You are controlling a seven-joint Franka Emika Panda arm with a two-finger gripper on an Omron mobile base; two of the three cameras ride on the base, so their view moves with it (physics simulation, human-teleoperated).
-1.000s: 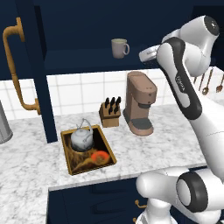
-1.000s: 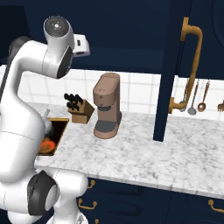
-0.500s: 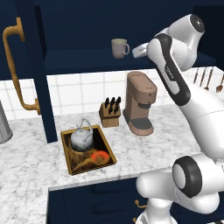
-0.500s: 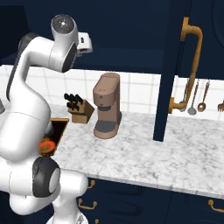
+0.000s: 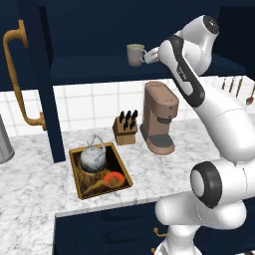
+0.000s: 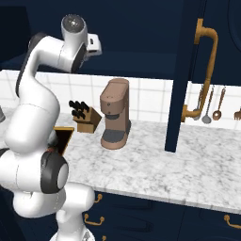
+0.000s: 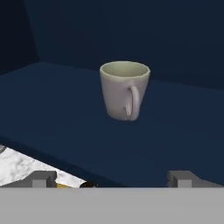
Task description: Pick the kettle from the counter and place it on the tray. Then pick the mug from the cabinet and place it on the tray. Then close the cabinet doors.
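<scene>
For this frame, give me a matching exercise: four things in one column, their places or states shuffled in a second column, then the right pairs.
Things:
1. kettle
2. mug
3. gripper
4. knife block

Places or states:
A. upright on the cabinet shelf
B. on the counter, left of the coffee machine
C. in the tray
D. open, short of the mug, holding nothing

Pairs: 1-C, 2-A, 3-D, 4-B
</scene>
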